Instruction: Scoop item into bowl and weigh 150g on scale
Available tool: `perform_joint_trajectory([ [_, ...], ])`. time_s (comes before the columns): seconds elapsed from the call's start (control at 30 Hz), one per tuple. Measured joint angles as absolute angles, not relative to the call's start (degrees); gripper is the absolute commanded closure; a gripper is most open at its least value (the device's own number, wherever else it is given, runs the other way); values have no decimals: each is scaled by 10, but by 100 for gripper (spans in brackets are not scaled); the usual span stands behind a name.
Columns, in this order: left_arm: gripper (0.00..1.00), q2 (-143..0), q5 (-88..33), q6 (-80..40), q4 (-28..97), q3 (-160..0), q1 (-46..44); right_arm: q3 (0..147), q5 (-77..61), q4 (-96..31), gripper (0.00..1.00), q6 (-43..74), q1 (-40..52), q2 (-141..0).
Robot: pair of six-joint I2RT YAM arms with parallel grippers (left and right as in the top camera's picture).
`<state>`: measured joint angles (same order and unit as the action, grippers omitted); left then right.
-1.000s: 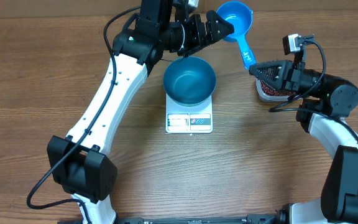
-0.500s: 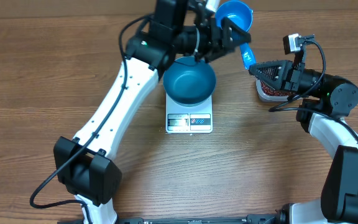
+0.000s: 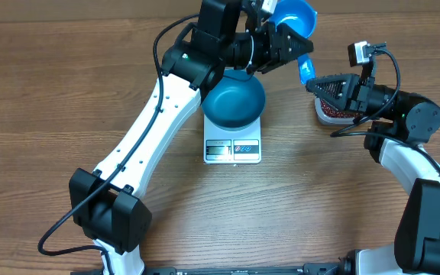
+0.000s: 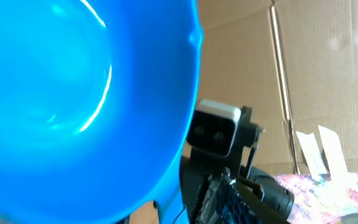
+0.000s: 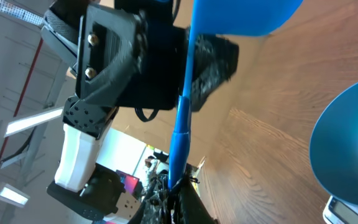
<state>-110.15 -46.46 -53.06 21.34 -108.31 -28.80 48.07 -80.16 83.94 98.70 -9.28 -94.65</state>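
Scanning left to right: bowl sits on scale, centre. Your left gripper at cup of scoop, far side; whether jaws clamp it, cannot tell. Your right gripper pinches scoop handle end, over tub holding beans, right side.

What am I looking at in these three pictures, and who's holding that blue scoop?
Two robot arms, each ending in a two-finger gripper, work at a wooden table. One picture looks down from overhead. The other two come from a camera on each wrist, hence the odd close-ups. On the table an empty blue bowl sits on a white scale. To its right is a tub of beans. The right gripper is shut on the handle end of the scoop. The left gripper is at the scoop's cup, which fills its wrist picture; whether it grips is unclear.
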Motion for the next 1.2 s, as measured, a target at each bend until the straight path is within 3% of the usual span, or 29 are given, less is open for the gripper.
perform_joint_trajectory([
  [0.5,68,-1101,-452,-528,209,-1083,-292,481,-801,840,96,998,-65,-947],
  [0.97,64,-1101,-443,-503,285,-1083,-293,481,-801,840,96,1003,-65,-947],
  [1.2,60,-1101,-439,-496,244,-1083,-293,481,-801,840,96,1003,-65,-947],
])
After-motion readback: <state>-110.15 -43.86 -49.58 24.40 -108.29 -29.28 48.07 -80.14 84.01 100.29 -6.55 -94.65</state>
